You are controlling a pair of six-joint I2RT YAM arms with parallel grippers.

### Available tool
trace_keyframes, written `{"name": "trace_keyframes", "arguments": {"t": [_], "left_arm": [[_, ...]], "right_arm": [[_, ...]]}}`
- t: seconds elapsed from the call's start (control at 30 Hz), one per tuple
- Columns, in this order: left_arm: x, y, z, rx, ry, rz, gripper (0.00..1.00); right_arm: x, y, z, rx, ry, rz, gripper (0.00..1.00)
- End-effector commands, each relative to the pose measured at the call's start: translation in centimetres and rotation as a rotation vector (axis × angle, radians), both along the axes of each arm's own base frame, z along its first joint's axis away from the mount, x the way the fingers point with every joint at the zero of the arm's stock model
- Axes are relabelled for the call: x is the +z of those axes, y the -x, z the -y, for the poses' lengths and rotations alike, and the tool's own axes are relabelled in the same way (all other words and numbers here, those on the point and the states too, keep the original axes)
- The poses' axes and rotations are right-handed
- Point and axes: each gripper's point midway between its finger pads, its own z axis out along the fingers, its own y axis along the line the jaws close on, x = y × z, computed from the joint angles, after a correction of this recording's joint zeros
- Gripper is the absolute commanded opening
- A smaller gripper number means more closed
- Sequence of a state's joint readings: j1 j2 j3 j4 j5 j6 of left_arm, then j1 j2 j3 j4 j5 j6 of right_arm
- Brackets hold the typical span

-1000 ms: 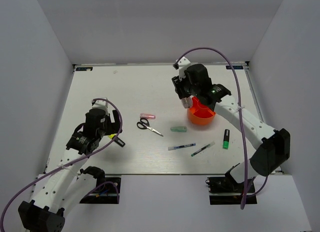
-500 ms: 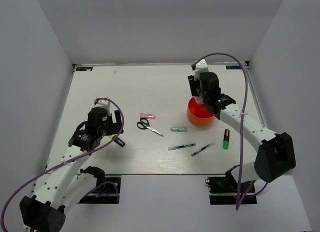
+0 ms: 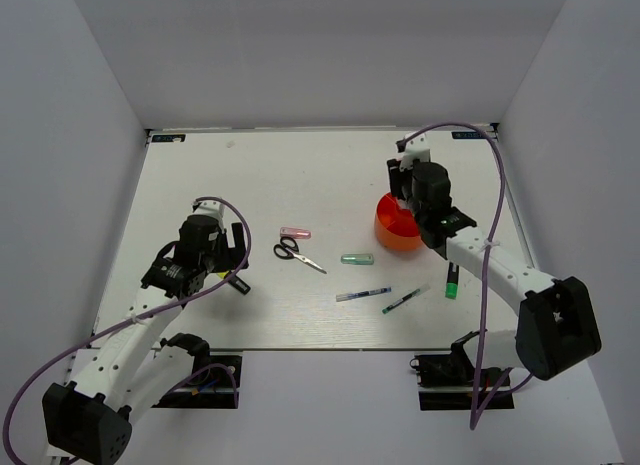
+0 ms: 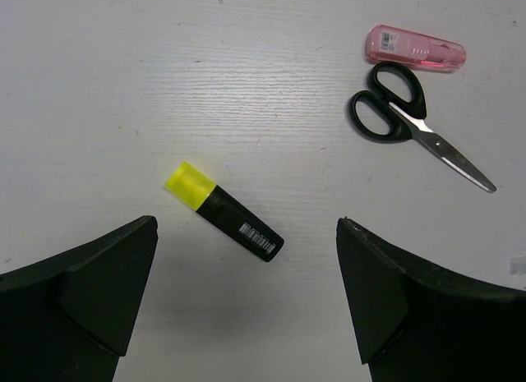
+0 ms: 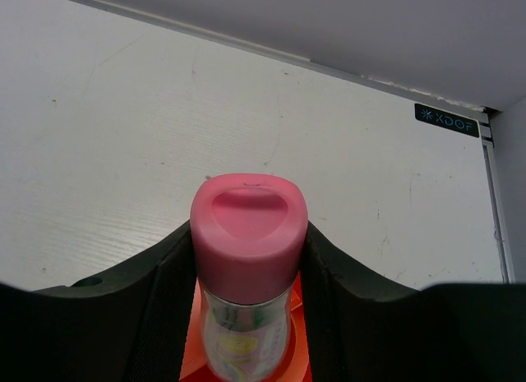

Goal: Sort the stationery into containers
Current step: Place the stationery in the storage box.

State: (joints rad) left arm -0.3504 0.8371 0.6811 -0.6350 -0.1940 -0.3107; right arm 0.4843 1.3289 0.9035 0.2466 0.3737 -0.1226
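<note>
Since the earlier view, the right arm had swung from the left side of the orange-red cup (image 3: 398,233) round to its far side, while the left arm had barely shifted. The right gripper (image 5: 249,263) hung above the cup with its fingers (image 5: 168,267) about half closed on the glue tube (image 5: 248,234). They pressed on either side just under the pink cap, with the cup's orange wall (image 5: 189,357) showing directly below the tube.

The tube looked like light, stiff, smooth plastic. Its round body would probably roll or slide in a loose grip, so holding it across the upper body near the cap seemed sound.

The left gripper (image 4: 246,267) hovered with its fingers fully spread and holding nothing, over the yellow highlighter (image 4: 223,211), which lay flat on the tabletop (image 3: 250,175). The highlighter was another short, rigid piece, best pinched across its black barrel. The scissors (image 4: 403,123) and a pink piece (image 4: 415,49) lay nearby. The pens (image 3: 363,295) and the green highlighter (image 3: 452,279) lay outside the cup.
</note>
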Motion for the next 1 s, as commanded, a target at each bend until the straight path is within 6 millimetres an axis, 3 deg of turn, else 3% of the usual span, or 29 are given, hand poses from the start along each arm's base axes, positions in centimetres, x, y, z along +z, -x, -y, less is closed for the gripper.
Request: {"name": "trace_keyframes", "arguments": {"t": [0.0, 0.07, 0.23, 0.4, 0.67, 0.87, 0.97], "left_arm": [[0.2, -0.2, 0.1, -0.008, 0.008, 0.016, 1.0], [0.2, -0.2, 0.2, -0.009, 0.008, 0.015, 1.0], [0.3, -0.2, 0.1, -0.009, 0.007, 0.017, 1.0], [0.1, -0.2, 0.2, -0.012, 0.005, 0.01, 1.0], [0.1, -0.2, 0.2, -0.013, 0.005, 0.01, 1.0], [0.0, -0.2, 0.2, -0.014, 0.007, 0.005, 1.0], [0.0, -0.3, 0.6, -0.026, 0.017, 0.001, 1.0]], "right_arm": [[3.7, -0.6, 0.7, -0.017, -0.053, 0.171, 0.0], [4.2, -0.8, 0.6, -0.014, -0.056, 0.209, 0.0], [2.9, -1.0, 1.1, -0.02, -0.042, 0.204, 0.0], [3.6, -0.9, 1.2, -0.012, -0.086, 0.301, 0.0], [0.8, 0.0, 1.5, 0.001, -0.128, 0.265, 0.0], [0.5, 0.6, 1.4, 0.013, -0.172, 0.293, 0.0], [0.1, 0.6, 1.6, 0.003, -0.171, 0.28, 0.13]]}}
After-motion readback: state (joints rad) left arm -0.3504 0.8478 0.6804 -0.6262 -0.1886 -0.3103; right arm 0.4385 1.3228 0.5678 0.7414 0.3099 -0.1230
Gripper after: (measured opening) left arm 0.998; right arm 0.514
